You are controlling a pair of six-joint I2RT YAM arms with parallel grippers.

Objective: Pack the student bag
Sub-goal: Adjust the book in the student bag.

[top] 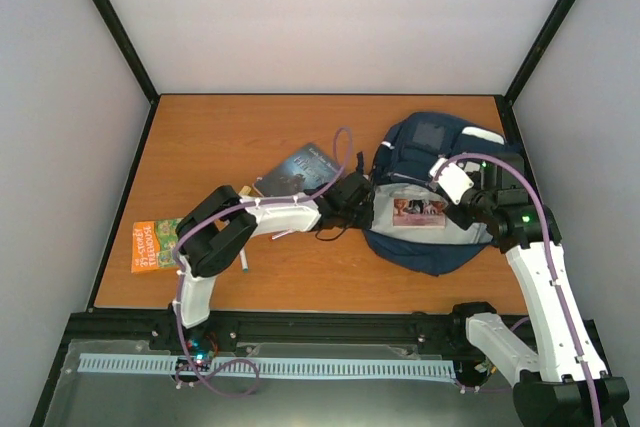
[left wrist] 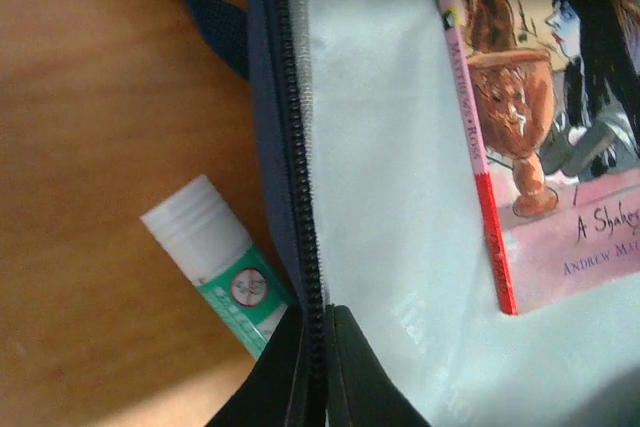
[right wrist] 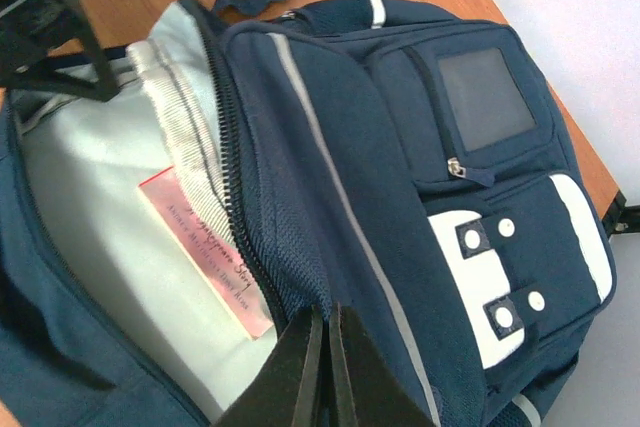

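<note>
Big navy blue fabric student bag (top: 440, 142) sits on the right of the table, with a pink paperback book (left wrist: 560, 147) inside. The left gripper (left wrist: 320, 332) is pinched tight on its zipper edge and the right gripper (right wrist: 325, 327) on the front flap. Next, I reckon, one lets go to fetch the white-and-green glue stick (left wrist: 215, 247) alongside.

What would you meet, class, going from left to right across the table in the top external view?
orange book → dark book → student bag. The pink book is left out, since it lies inside the open bag and has no place of its own in the order.
</note>
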